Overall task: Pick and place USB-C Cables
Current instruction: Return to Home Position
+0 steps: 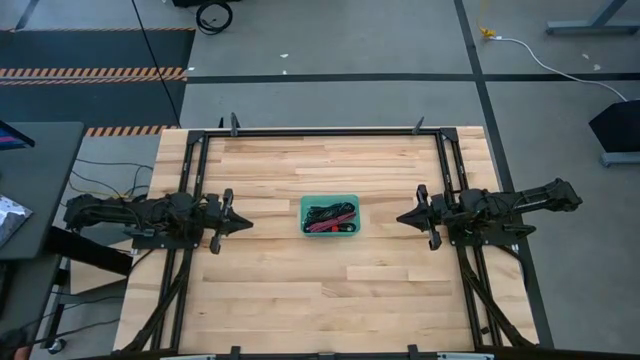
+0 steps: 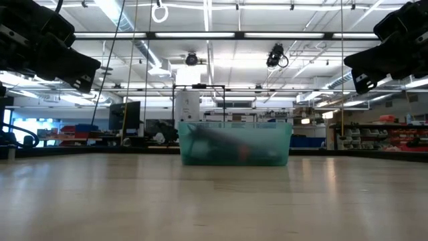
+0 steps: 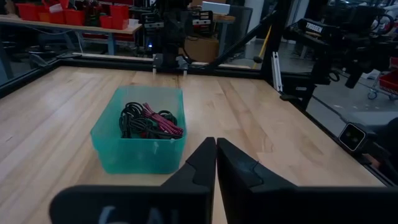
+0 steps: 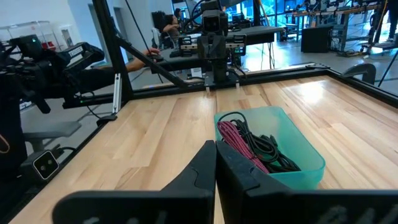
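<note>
A teal tray [image 1: 330,215] stands at the middle of the table and holds several coiled cables, black and magenta-red [image 1: 330,217]; they also show in the left wrist view [image 3: 151,120] and the right wrist view [image 4: 252,144]. My left gripper [image 1: 250,223] hangs shut and empty above the table, left of the tray. My right gripper [image 1: 400,218] hangs shut and empty above the table, right of the tray. Both point at the tray.
A black frame [image 1: 330,131] runs round the wooden table top. Bare wood lies near and far of the tray. A long white cable with a yellow plug [image 1: 487,33] and a black looped cord [image 1: 213,15] lie on the floor beyond the table.
</note>
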